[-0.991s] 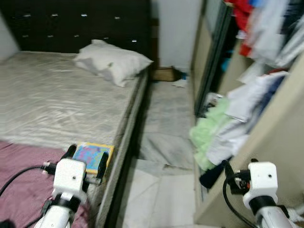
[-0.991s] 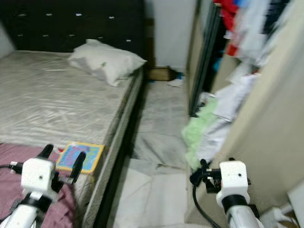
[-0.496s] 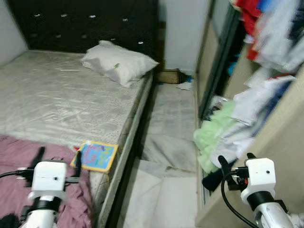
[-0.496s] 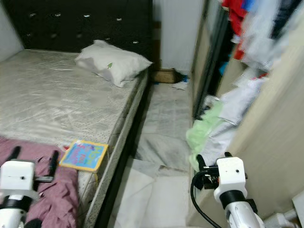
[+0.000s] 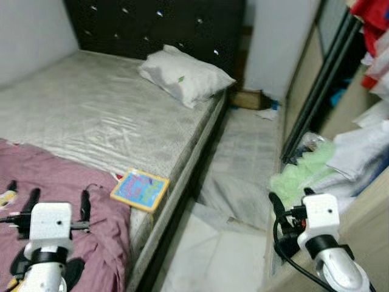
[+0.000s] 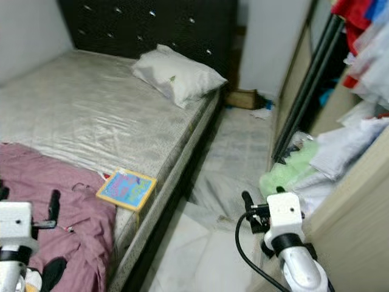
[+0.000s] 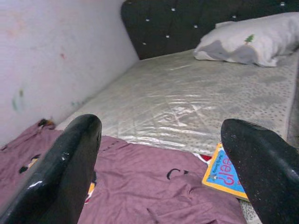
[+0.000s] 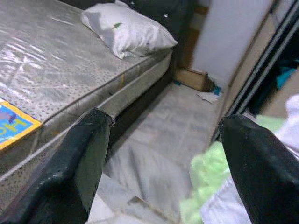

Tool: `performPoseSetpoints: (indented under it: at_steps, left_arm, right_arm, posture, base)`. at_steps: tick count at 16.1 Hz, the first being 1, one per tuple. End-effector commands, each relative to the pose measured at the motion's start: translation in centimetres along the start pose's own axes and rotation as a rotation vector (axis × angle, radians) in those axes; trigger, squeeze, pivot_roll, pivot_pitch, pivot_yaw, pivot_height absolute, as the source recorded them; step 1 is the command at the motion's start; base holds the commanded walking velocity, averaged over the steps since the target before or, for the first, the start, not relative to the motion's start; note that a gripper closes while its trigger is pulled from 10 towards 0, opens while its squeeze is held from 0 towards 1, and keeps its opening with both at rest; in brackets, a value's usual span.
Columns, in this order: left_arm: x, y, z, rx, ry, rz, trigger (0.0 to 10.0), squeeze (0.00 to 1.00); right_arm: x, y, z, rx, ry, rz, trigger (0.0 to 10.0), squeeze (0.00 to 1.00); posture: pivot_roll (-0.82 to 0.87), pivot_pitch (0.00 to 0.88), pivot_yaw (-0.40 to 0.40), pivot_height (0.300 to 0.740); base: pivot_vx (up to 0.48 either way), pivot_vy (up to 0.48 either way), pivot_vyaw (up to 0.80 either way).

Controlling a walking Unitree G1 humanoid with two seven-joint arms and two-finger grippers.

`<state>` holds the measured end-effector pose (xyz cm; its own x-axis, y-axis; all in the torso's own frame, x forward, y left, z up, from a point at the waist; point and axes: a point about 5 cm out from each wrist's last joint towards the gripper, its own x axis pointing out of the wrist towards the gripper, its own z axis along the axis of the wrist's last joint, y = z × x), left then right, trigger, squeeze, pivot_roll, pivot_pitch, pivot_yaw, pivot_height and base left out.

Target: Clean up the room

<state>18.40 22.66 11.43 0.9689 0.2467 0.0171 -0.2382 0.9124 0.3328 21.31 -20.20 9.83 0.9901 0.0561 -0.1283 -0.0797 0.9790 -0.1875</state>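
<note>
Bed: wide mattress (image 5: 103, 115) in pale grey patterned cover, filling the 9 to 12 o'clock part of the head view, against a dark tufted headboard (image 5: 164, 24) at 12 o'clock.
Pillow: white pillow (image 5: 185, 76) with a small green mark, lying at the head end of the mattress, near its edge toward the aisle.
Garment: crumpled maroon cloth (image 5: 67, 201) with printed cartoon figures, spread over the foot end of the mattress at 8 o'clock.
Book: flat colourful picture book with yellow border (image 5: 140, 190), lying on the mattress edge, just beside the maroon cloth, at about 7 o'clock from the pillow.
Left claw: left claw (image 5: 56, 204) hovers over the maroon cloth at 7 o'clock, fingers spread wide, nothing between them; the wrist view looks across the cloth to the book and pillow.
Right claw: right claw (image 6: 262, 196) hangs over the aisle at 5 o'clock, close to the wardrobe; fingers (image 8: 88, 158) spread wide, holding nothing.
Floor: pale tiled floor (image 5: 206, 261) of the narrow aisle between bed and wardrobe, with a grey sheet (image 5: 243, 176) lying along it.
Aisle end: brown cardboard box (image 5: 248, 99) and scrap of white paper (image 5: 265, 114) at 1 o'clock.
Wardrobe: open wardrobe at 3 o'clock, light green cloth (image 5: 302, 173) and white clothes (image 5: 358, 152) spilling out low down, red garment (image 5: 372, 13) hanging above.
</note>
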Motion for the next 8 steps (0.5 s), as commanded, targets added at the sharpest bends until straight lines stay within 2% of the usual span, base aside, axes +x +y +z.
performPoseSetpoints:
  at_steps: [1,3,8]
  left_arm:
    - [0.4,-0.3,0.2,0.009,-0.004,-0.005,10.0,0.0]
    - [1.0,-1.2,0.9,-0.01,-0.037,-0.027,10.0,0.0]
    - [1.9,-1.9,1.3,-0.026,-0.068,-0.037,10.0,0.0]
  right_arm:
    - [0.5,0.1,0.2,0.008,-0.008,0.003,10.0,0.0]
    - [1.0,0.3,0.4,0.014,-0.021,0.005,10.0,0.0]
    - [1.6,0.5,0.7,0.01,-0.041,0.01,10.0,0.0]
  posture:
    - [-0.09,0.0,-0.018,0.74]
    - [-0.1,0.0,-0.012,0.74]
    - [-0.1,0.0,-0.012,0.74]
  base:
    - [0.0,0.0,0.77]
    - [0.0,0.0,0.77]
    - [0.0,0.0,0.76]
